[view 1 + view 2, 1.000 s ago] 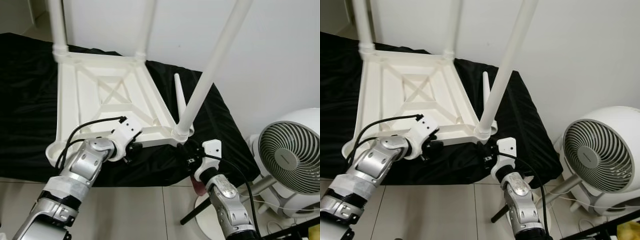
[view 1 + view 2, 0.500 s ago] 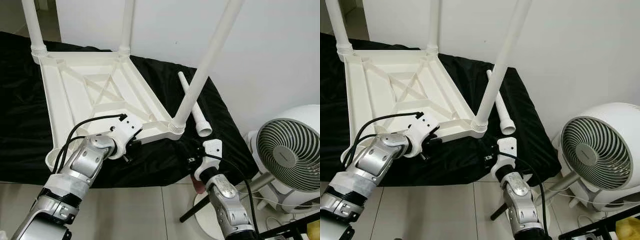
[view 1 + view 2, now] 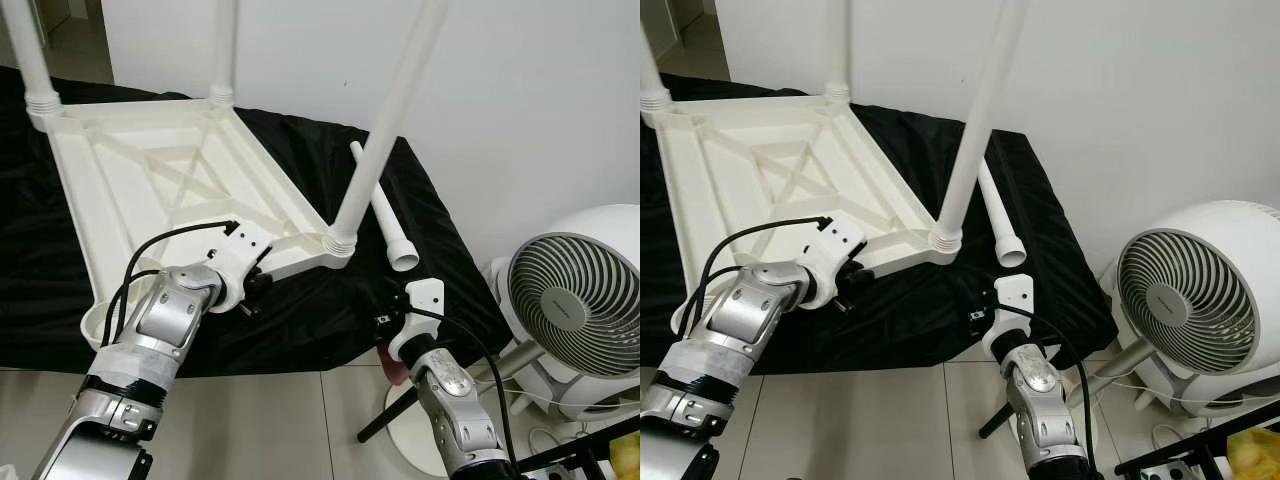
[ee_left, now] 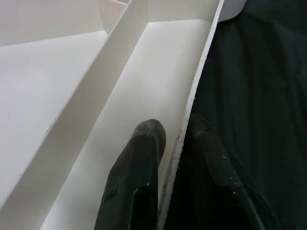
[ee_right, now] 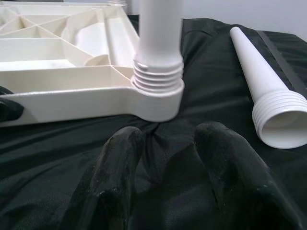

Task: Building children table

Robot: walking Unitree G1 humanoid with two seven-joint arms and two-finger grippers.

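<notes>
black cloth (image 3: 330, 310) — upturned white table (image 3: 150, 190) | loose leg (image 3: 380, 210)

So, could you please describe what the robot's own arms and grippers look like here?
Both arms are silver metal with jointed segments. Each wrist carries a white plastic housing, with black cables looping along the forearm. The left gripper and right gripper each have two long, rounded black fingers; the left arm also has a white wrapped band.

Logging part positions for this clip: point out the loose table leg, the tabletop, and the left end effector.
loose table leg (image 3: 385, 215), left eye view, mid shaft.
tabletop (image 3: 95, 195), left eye view, underside rib.
left end effector (image 4: 175, 143), left wrist view, between fingertips at the tabletop's edge.
</notes>
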